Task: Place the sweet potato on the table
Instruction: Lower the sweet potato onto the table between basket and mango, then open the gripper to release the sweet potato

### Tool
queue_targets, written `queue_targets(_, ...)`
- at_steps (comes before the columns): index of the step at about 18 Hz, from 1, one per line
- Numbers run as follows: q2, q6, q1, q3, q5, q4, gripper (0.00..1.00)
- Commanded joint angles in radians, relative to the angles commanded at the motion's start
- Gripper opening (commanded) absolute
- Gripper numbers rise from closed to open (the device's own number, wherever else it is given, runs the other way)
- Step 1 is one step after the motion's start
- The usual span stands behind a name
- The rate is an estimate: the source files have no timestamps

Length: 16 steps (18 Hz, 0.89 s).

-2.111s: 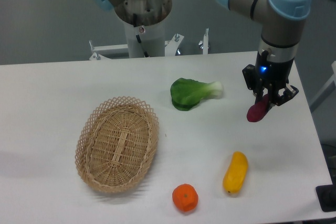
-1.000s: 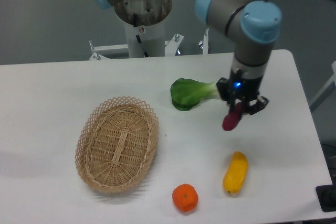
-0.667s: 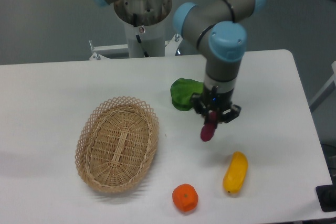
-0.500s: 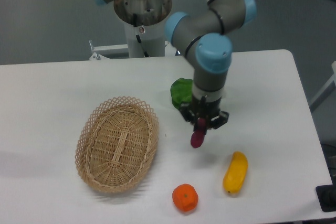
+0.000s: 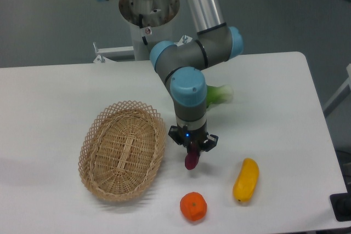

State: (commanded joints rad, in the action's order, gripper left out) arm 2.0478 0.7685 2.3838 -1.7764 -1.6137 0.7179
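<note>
Your end effector (image 5: pixel 192 147) was clamped on the sweet potato (image 5: pixel 191 159). The potato hung down from it, just above the white counter (image 5: pixel 49 113). It was right beside the basket (image 5: pixel 122 149). The orange (image 5: pixel 193 206) sat in front of it, and the yellow vegetable (image 5: pixel 245 180) lay off to one side.
</note>
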Motion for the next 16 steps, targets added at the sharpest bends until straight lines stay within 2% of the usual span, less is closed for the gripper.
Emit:
queue_targets(2,0.009,0.035,-0.002,0.003,0.0,-0.002,0.17)
queue_targets(5,0.011,0.043,-0.002,0.005,0.0,-0.002,0.26)
queue_targets(6,0.011,0.043,-0.002,0.006,0.0,-0.002,0.32)
queue_targets(7,0.011,0.043,-0.002,0.011,0.0,0.0,0.45)
queue_targets(9,0.008,0.06,-0.002,0.025,-0.009,0.0,1.0)
queue_targets(16,-0.035,0.028,0.0,0.101,-0.011,0.006,1.0)
